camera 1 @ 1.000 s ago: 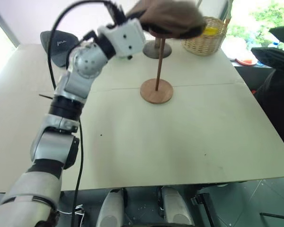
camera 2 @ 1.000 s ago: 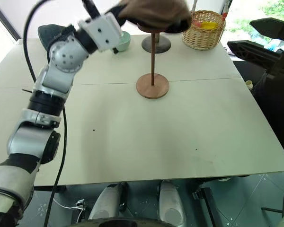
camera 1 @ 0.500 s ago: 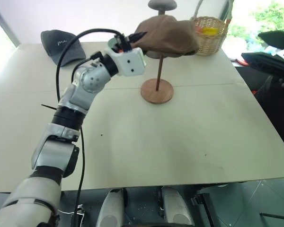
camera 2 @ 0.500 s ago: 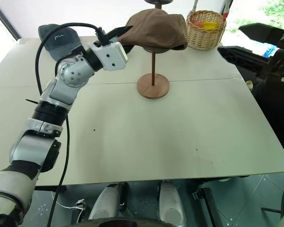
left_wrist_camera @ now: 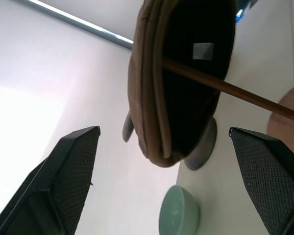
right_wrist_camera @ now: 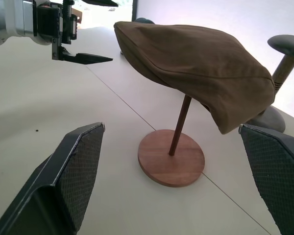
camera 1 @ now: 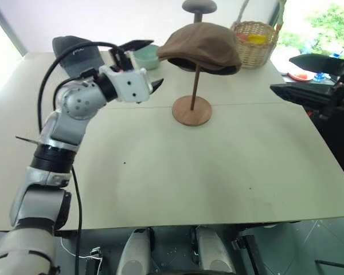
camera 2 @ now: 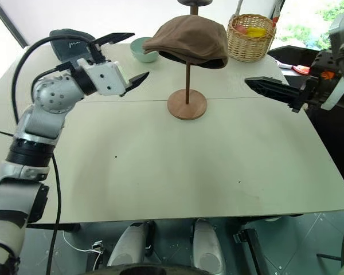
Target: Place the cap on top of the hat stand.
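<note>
The brown flat cap (camera 1: 200, 47) rests on the top disc of the reddish-brown hat stand (camera 1: 191, 110), drooping over it on all sides. No gripper touches it. My left gripper (camera 1: 147, 64) hangs open just to the left of the cap, a short gap away, with nothing between its fingers. My right gripper (camera 1: 291, 74) hovers open to the right of the stand, pointing toward it and holding nothing. In the right wrist view the cap (right_wrist_camera: 196, 54) sits tilted on the thin pole above the round base (right_wrist_camera: 171, 156).
A dark grey baseball cap (camera 1: 74, 48) lies at the table's far left. A pale green bowl (camera 1: 146, 56) sits behind my left gripper. A wicker basket (camera 1: 255, 40) and a darker second stand (camera 1: 199, 7) are at the back. The near table is bare.
My left gripper has opened, let go of the cap and drawn back left and downward. The cap stays on the stand. My right gripper has come in a little toward the stand.
</note>
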Motion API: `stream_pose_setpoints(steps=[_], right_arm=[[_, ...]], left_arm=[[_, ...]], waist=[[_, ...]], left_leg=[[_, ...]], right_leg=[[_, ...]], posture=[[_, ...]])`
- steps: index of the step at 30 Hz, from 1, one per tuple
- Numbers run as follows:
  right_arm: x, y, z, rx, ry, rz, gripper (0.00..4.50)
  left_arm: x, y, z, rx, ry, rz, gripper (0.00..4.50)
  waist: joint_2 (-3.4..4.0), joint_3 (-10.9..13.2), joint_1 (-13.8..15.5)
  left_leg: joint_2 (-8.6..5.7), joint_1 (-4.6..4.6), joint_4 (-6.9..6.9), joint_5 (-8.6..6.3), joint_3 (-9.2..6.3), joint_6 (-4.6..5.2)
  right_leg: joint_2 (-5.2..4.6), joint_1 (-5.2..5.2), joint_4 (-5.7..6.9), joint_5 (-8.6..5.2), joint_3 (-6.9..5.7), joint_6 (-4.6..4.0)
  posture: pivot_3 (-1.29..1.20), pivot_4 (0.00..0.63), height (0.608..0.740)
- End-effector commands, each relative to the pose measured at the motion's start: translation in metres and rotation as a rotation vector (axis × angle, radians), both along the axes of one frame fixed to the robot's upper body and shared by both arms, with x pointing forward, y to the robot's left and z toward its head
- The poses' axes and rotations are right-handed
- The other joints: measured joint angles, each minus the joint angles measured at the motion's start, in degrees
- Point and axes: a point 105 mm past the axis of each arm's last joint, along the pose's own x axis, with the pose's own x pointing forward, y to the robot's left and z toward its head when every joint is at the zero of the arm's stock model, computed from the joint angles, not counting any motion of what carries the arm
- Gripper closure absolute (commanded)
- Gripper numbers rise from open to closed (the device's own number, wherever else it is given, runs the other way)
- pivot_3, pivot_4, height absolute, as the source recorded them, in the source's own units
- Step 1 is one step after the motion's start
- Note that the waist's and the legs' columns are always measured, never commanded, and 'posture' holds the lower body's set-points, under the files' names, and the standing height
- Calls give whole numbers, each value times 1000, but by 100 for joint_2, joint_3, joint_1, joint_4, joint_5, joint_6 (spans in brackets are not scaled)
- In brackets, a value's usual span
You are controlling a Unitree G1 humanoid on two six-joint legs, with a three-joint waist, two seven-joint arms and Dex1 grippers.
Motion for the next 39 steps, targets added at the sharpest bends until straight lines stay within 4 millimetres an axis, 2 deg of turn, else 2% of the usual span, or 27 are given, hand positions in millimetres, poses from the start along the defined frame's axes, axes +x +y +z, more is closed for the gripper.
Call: stream_pose_setpoints(steps=[1, 4, 7, 12, 15, 19, 23, 26, 32, 35, 39], right_arm=[[0, 14, 7, -85, -90, 23, 0], [5, 27, 6, -187, -157, 19, 0], [4, 48, 5, -274, -240, 42, 0], [10, 78, 7, -339, -382, 8, 0], [22, 97, 9, -344, -470, -55, 0], [37, 117, 12, -386, -632, -123, 0], [53, 138, 7, -436, -722, -142, 0], [61, 147, 9, -457, -784, -167, 0], [83, 153, 9, -572, -935, -261, 0], [84, 156, 14, -561, -993, -277, 868], [82, 160, 18, -527, -1019, -265, 2902]], left_arm=[[-7, 38, 18, -160, 270, 8, 86], [-25, 53, 26, -264, 573, -87, 86], [-53, 69, 29, -262, 827, -168, 86], [-79, 84, 54, -346, 1063, -274, 86], [-83, 85, 63, -358, 1101, -311, 86], [-79, 83, 64, -338, 1082, -308, 86], [-72, 81, 67, -344, 1047, -300, 86], [-68, 79, 69, -347, 1039, -297, 86], [-65, 75, 72, -347, 1010, -299, 86], [-64, 75, 74, -356, 1000, -297, 0], [-62, 75, 77, -364, 983, -288, 0]], waist=[[0, 1, -39], [3, 2, -47], [2, 3, -45], [-1, 4, -13], [-2, 3, -30], [-2, 3, -33], [-3, 4, -39], [-3, 4, -43], [-4, 4, -42], [-4, 4, -48], [-4, 4, -50]], left_leg=[[1, 2, 0, 0, 0, 0], [8, 5, -3, 0, -2, 0], [10, 4, -13, 0, -2, 0], [10, 0, -13, 0, -6, 0], [9, -2, -4, 0, -3, 0], [10, -3, -5, 0, -3, 0], [10, -15, -7, 0, -3, 0], [10, -16, -9, 0, -4, 1], [10, -15, -9, 0, -4, 1], [10, -15, -11, 0, -5, 1], [10, -14, -13, 0, -6, 1]], right_leg=[[1, -1, 3, 0, 0, 0], [10, -5, 9, -7, 0, -13], [11, -9, 4, -12, -1, -16], [12, -12, 5, -16, -4, -17], [11, -12, 3, -22, -4, -12], [13, -14, 6, -17, -3, -23], [14, -27, 8, -15, -3, -22], [15, -27, 8, -14, -3, -18], [16, -29, 13, -14, -2, -19], [17, -29, 13, -10, -2, -12], [18, -31, 14, -5, -1, -3]], posture=[[0, 150, 740], [0, 150, 740], [0, 150, 740], [0, 150, 740], [0, 150, 740], [0, 150, 740], [0, 150, 740], [0, 150, 740], [0, 150, 740], [0, 150, 740], [0, 150, 740]])
